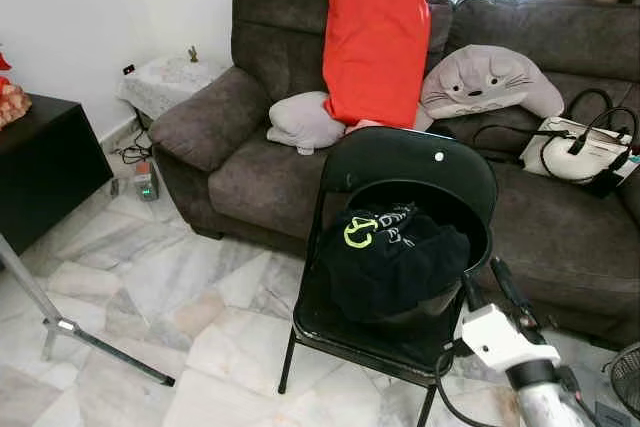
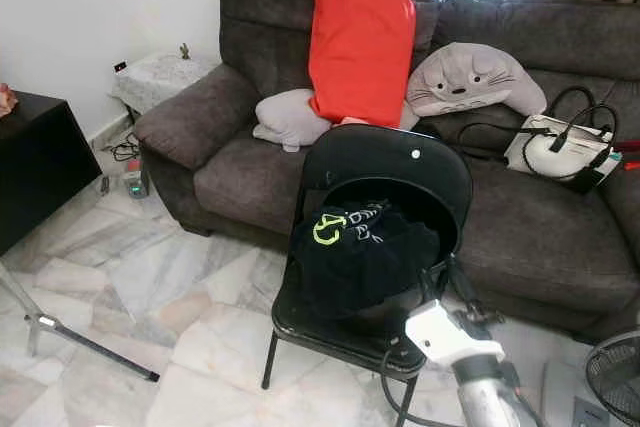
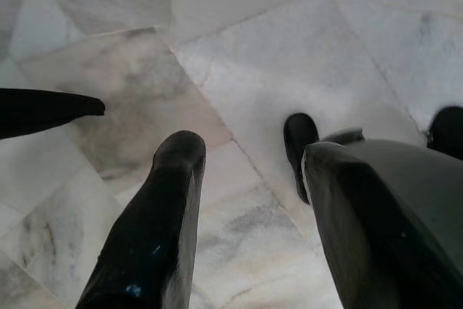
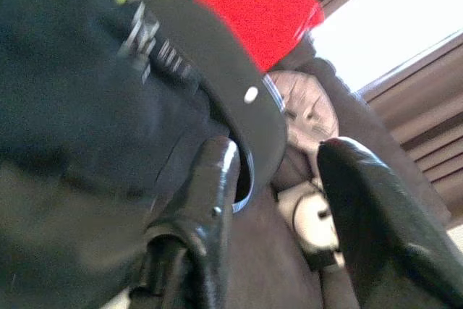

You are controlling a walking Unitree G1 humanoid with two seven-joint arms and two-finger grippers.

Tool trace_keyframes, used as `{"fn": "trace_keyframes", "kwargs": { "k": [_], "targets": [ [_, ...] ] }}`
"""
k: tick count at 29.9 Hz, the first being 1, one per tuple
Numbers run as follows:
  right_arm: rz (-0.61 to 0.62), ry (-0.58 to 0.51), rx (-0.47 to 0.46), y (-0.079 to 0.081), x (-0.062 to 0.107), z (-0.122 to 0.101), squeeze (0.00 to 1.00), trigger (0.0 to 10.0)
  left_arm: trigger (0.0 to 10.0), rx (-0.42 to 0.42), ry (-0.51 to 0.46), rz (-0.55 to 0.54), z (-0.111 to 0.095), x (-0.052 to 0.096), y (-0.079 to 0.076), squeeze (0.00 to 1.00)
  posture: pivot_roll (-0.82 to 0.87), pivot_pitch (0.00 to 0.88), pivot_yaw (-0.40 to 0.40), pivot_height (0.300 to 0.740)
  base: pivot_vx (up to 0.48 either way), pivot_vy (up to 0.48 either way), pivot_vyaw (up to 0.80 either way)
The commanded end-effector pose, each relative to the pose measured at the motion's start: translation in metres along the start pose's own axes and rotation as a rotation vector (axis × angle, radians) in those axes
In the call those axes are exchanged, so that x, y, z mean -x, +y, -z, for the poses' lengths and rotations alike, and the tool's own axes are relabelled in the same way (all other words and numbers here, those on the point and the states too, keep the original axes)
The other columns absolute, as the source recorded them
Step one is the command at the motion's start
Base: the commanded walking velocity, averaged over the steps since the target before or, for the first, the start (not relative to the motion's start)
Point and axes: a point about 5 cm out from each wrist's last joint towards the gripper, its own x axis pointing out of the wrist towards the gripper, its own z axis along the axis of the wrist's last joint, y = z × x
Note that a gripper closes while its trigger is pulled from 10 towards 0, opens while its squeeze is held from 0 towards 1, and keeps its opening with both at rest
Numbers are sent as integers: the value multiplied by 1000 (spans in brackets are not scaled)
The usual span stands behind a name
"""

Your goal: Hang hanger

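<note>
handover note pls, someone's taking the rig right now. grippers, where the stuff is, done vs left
Right gripper: open, holding nothing, reaching toward the right side of the black folding chair, close to the black garment in the black tub on its seat.
Left gripper: open, hanging idle over the marble floor.
Job's things: I can't make out a hanger in any view; it may be under or inside the garment. No rail or hook to hang it on is visible either.
Done: nothing that can be seen; the garment lies in the tub on the chair, ungrasped.
Left: find and grasp the hanger, find a hanging spot, hang it.
</note>
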Motion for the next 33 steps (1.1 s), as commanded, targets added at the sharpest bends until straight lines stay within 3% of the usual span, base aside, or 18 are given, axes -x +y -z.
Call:
{"fn": "trace_keyframes", "kwargs": {
  "k": [1,5,9,10,11,12,17,23,33],
  "targets": [
    [-52,-5,47,7,-1,-2,1000,10000,10000,14,2,2,3,1,0,0,-32,75,-17,740,0,0,0],
    [-157,-25,116,21,-13,-5,1000,10000,10000,3,8,11,5,1,0,0,-47,93,-10,740,0,0,0],
    [-176,20,153,28,-27,-5,1000,10000,10000,-2,7,17,5,1,0,0,-47,98,-4,740,0,0,0],
    [-190,47,149,31,-31,-4,706,10000,10000,-2,4,17,5,1,0,0,-47,98,-4,740,0,0,0],
    [-217,81,140,37,-36,-2,502,10000,10000,-2,1,17,4,1,0,0,-38,99,-4,740,0,0,0],
    [-225,93,137,39,-38,-1,0,10000,10000,-2,-1,17,4,1,0,0,-26,100,-5,740,0,0,0],
    [-233,94,129,44,-48,-5,0,10000,10000,4,-8,14,4,2,1,0,-10,104,-1,740,0,0,0],
    [-248,87,113,48,-48,-5,0,10000,10000,2,-1,9,6,2,2,0,-8,106,-2,740,0,0,0],
    [-220,51,163,46,-55,-10,0,10000,10000,3,6,12,8,3,2,0,-2,94,-6,740,0,0,0]
  ]
}}
